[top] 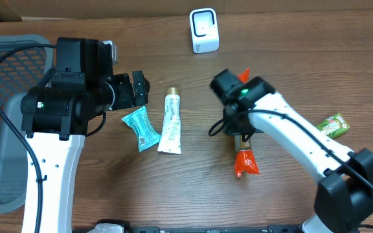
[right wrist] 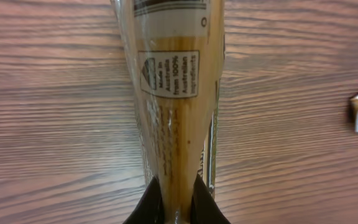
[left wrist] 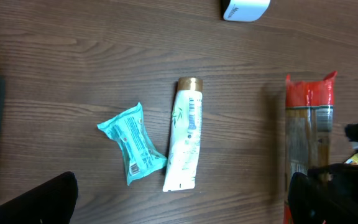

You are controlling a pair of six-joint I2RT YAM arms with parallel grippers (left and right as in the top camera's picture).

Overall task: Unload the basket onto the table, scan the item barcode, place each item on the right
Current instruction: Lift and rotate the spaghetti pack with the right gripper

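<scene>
Wood-grain table top [top: 193, 194] carries all items.

1. Right gripper [right wrist: 176, 200]: the 2 fingers are clamped on a long clear pasta pack [right wrist: 173, 93]. In the right wrist view the dark fingertips [right wrist: 154, 202] pinch the pack across its narrow width. A printed panel on the wrap reads "Made in Australia from 100% Australian ingredients".
2. Pasta pack, position: in the overhead view the pack lies right of centre, under the right arm's wrist. 1 red end points to the front edge of the table. The other red end shows past the wrist, on the scanner side. The pack is held raised off the table where it is gripped.
3. White scanner unit [top: 204, 30]: stands upright at the far edge of the table, well apart from the pack.
4. Left gripper [top: 138, 89]: jaws spread wide, nothing between them. It hangs above the table, near a teal packet [top: 140, 129].
5. White tube [top: 170, 123] with a gold cap: lies flat just right of the teal packet, the 2 touching at their lower ends. A barcode shows on the tube's upper face in the left wrist view.
6. Green packet [top: 333, 125]: lies near the right edge, beside the right arm.
7. Grey basket [top: 5, 58]: sits at the left edge.
</scene>
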